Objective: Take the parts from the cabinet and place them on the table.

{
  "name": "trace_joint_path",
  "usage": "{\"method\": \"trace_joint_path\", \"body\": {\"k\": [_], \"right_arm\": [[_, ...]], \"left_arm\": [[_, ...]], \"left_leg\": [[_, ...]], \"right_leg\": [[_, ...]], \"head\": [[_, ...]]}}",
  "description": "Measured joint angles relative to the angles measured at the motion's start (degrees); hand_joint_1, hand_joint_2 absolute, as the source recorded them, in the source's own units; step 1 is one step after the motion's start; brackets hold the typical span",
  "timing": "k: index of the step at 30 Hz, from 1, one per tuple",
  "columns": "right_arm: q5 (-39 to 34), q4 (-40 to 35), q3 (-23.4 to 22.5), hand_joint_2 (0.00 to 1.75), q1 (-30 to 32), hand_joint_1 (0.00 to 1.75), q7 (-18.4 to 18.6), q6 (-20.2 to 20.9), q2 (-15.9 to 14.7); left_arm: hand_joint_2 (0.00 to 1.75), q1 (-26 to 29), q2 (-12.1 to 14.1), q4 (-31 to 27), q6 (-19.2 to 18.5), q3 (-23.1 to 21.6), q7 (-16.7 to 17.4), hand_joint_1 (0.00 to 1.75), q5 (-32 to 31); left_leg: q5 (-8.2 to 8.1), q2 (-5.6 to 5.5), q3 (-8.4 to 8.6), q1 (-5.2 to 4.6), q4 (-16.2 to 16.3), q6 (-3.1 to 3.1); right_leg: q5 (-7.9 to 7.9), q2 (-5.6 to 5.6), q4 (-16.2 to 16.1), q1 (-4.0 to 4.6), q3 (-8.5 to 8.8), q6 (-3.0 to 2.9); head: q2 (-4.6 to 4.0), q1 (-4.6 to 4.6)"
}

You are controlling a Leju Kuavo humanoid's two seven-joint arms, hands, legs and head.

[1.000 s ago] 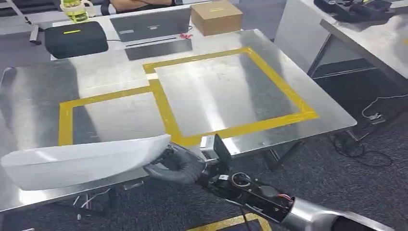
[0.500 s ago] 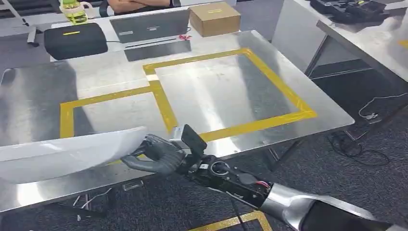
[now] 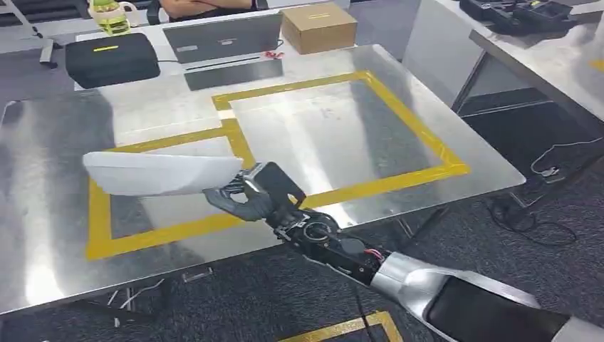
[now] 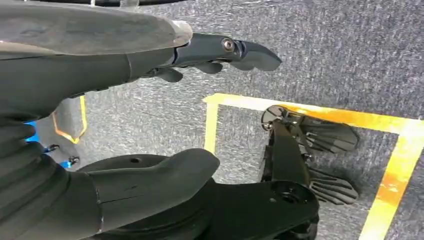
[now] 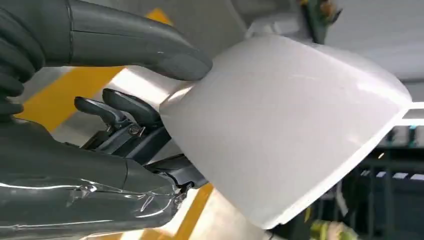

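Note:
My right hand point(image 3: 238, 197) grips one end of a long white curved part point(image 3: 160, 173) and holds it just above the steel table point(image 3: 57, 135), over the smaller yellow-taped rectangle point(image 3: 100, 206) on the left. In the right wrist view the thumb point(image 5: 140, 42) presses on top of the white part point(image 5: 295, 130) and the darker fingers point(image 5: 125, 112) curl under its edge. In the left wrist view my left hand point(image 4: 150, 100) hangs over grey carpet with its fingers spread and nothing between them.
A larger yellow-taped square point(image 3: 335, 135) marks the table's right half. Beyond the far edge lie a black case point(image 3: 110, 58), a laptop point(image 3: 221, 35) and a cardboard box point(image 3: 318, 27), with a person's folded arms point(image 3: 203, 7) behind. Another table point(image 3: 541, 50) stands at right, cables point(image 3: 541, 214) on the carpet.
My right arm has reached forward, carrying the white part from over the table's near left area to above the left taped rectangle. The view has shifted slightly.

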Motion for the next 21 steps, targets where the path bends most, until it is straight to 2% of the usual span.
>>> {"method": "trace_joint_path", "body": {"k": [8,13,18,21], "right_arm": [[0.7,6.4,-0.5,1.75,-1.3,1.75,0.3,-1.3,0.8],[5.8,12.0,-0.5,1.75,-3.2,1.75,5.1,-9.3,2.0],[7.7,16.1,-0.5,1.75,-3.4,1.75,8.7,-13.0,2.2],[11.8,18.7,-0.4,1.75,-3.5,1.75,13.1,-18.6,2.3]], "left_arm": [[1.75,0.1,0.0,0.0,0.0,0.0,0.0,0.0,-0.2],[1.75,0.0,0.0,0.0,-0.5,-0.2,-0.1,0.0,-0.5],[1.75,0.0,0.0,0.0,-0.5,-0.3,0.0,0.0,-0.7],[1.75,0.0,0.0,0.0,-0.7,-0.3,0.4,0.0,-1.0]], "left_leg": [[0.01,0.01,-0.01,0.0,0.0,0.01],[0.01,0.01,0.01,0.0,0.0,0.01],[0.01,0.03,0.02,0.0,0.0,0.01],[0.01,0.01,0.01,0.0,0.0,0.02]], "right_leg": [[0.01,0.01,0.0,0.01,0.0,0.01],[0.01,0.0,0.0,0.01,0.01,0.01],[0.05,0.03,-0.1,0.0,0.02,0.07],[0.05,0.0,-0.1,0.01,0.03,0.07]], "head": [[0.0,0.0],[0.0,0.02],[0.0,0.04],[0.0,0.07]]}}
